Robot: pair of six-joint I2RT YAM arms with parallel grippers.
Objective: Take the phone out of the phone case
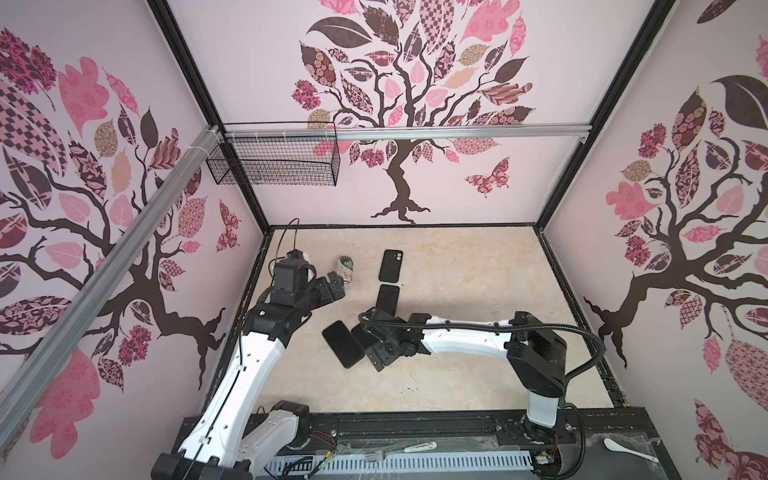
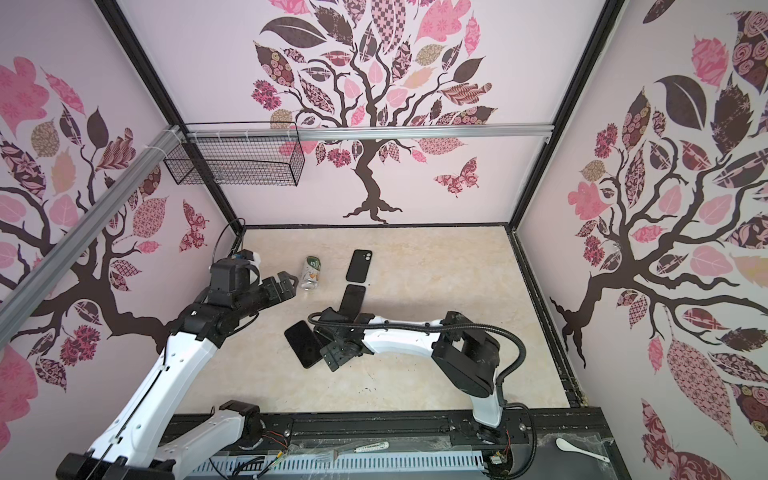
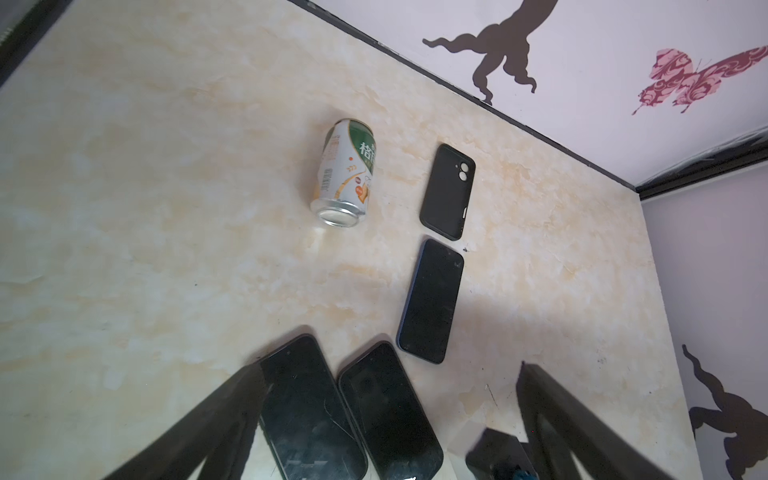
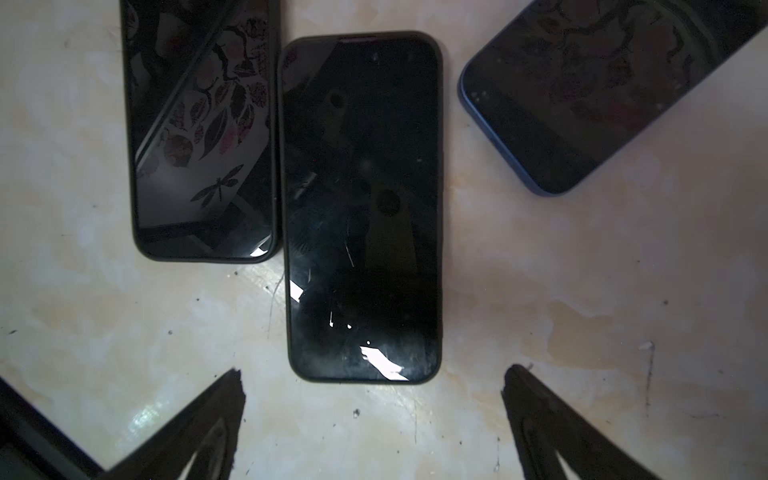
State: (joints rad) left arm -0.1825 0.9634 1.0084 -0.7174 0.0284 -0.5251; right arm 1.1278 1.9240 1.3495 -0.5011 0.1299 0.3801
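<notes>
Flanking phone point(image 4: 361, 208) edges: right gripper point(image 4: 372, 372) wide

Black phone case point(image 3: 447, 192), green-white-orange can point(image 3: 345, 174), cream marbled tabletop point(image 3: 166, 208), pink-brown tree-patterned walls point(image 1: 415, 83).

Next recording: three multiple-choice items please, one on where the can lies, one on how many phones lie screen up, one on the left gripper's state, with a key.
1. In both top views, where does the can lie relative to the black case that lies back up?
A) left of it
B) right of it
C) on top of it

2. How many phones lie screen up?
A) one
B) three
C) five

3. The left gripper is:
A) shut on the can
B) shut on a phone
C) open, holding nothing

Key:
1 A: the can lies on its side, left of the case.
2 B: the blue-rimmed phone plus two black-rimmed phones side by side.
3 C: its fingers stand wide apart, gripping nothing.
</notes>
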